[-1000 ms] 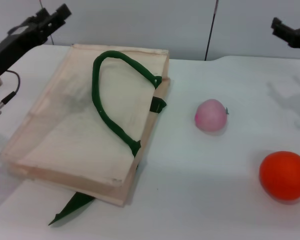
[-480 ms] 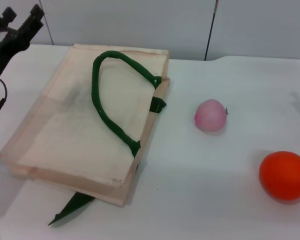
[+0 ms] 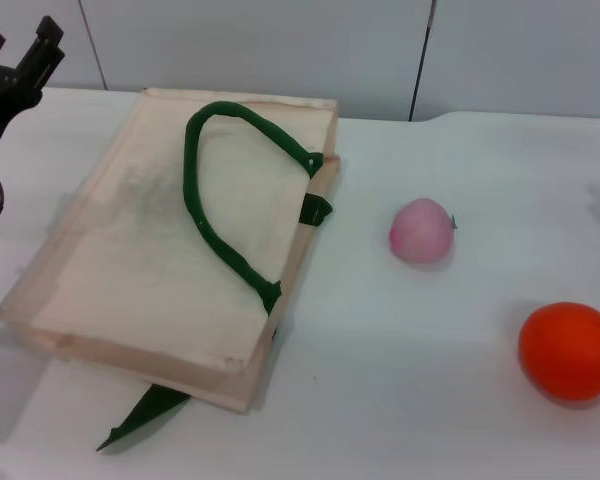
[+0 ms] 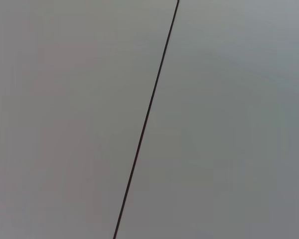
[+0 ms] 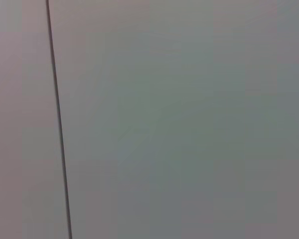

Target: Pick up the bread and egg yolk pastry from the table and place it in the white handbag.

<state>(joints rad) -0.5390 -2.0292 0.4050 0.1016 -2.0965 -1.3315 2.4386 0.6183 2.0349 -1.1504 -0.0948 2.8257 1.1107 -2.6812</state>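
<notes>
Left claw (image 3: 20, 45) — black, angular (thin cable trailing below).

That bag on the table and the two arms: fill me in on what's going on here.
Nothing is being handled at this moment. The cream handbag lies flat on the white table, green straps on top. Beside it, apart, sit a pink ball and an orange ball. No bread or pale pastry is visible on the table. The left gripper is raised at the far left edge, open and empty. The right gripper is barely visible at the right edge.
</notes>
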